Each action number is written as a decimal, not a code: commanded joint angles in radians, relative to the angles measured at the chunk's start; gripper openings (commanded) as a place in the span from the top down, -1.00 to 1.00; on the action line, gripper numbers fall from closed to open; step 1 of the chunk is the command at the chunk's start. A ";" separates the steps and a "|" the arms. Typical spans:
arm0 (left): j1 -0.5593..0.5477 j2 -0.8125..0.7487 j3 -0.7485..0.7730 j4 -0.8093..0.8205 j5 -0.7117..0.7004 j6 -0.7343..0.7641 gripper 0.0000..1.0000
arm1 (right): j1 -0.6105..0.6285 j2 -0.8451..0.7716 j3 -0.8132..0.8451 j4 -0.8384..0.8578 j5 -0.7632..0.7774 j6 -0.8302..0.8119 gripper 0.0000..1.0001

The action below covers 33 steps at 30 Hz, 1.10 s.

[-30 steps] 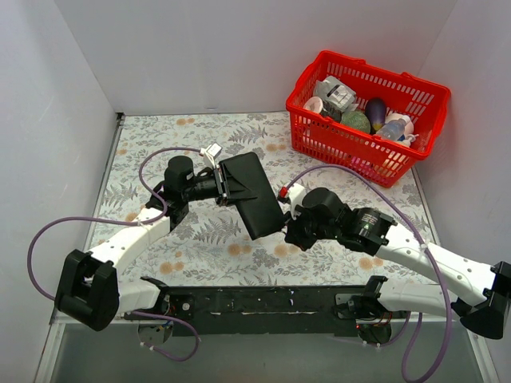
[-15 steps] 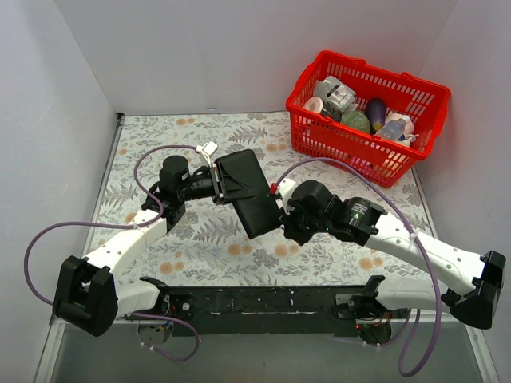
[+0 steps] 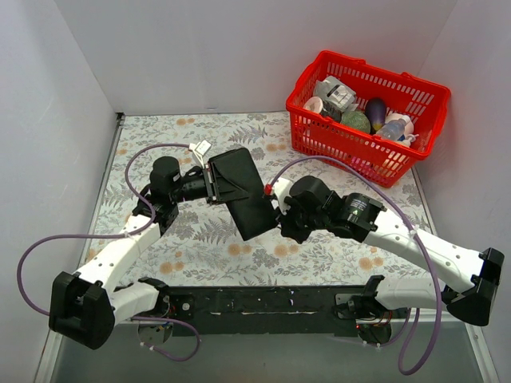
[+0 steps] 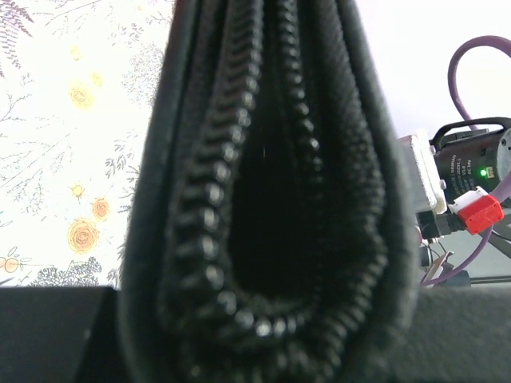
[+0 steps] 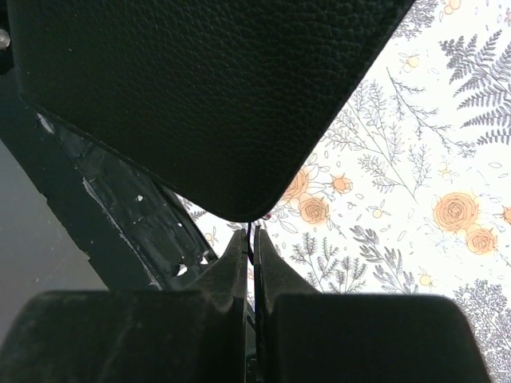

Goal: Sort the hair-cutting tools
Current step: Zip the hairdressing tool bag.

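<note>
Left tool (image 3: 211,182) and right tool (image 5: 250,236) pinch grainy, round-cornered black case (image 3: 244,196).

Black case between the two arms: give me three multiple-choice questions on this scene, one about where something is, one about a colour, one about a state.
1. Where on the table does the red basket stand?
A. Near left corner
B. Far right corner
C. Between the arm bases

2. What colour is the cable running along the arm?
A. Purple
B. Green
C. Yellow

3. How do the right gripper fingers stand?
A. Spread wide over the cloth
B. Out of sight
C. Closed almost together at a corner of the black case

Answers:
1 B, as the top view shows the basket at the far right.
2 A, as the cable is plainly purple.
3 C, as the right wrist view shows only a slit between the fingers, right under the case's rounded corner.
</note>
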 commanded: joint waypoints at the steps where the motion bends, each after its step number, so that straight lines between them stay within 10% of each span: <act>1: -0.001 -0.085 0.030 -0.035 0.255 -0.016 1.00 | -0.034 0.016 0.002 -0.110 0.111 -0.047 0.97; 14: 0.001 -0.103 0.034 -0.140 0.275 0.076 1.00 | -0.034 0.039 0.043 -0.118 0.345 -0.085 0.97; 33: -0.001 -0.154 0.056 -0.396 0.378 0.277 1.00 | 0.214 0.263 0.250 -0.105 0.256 -0.282 0.97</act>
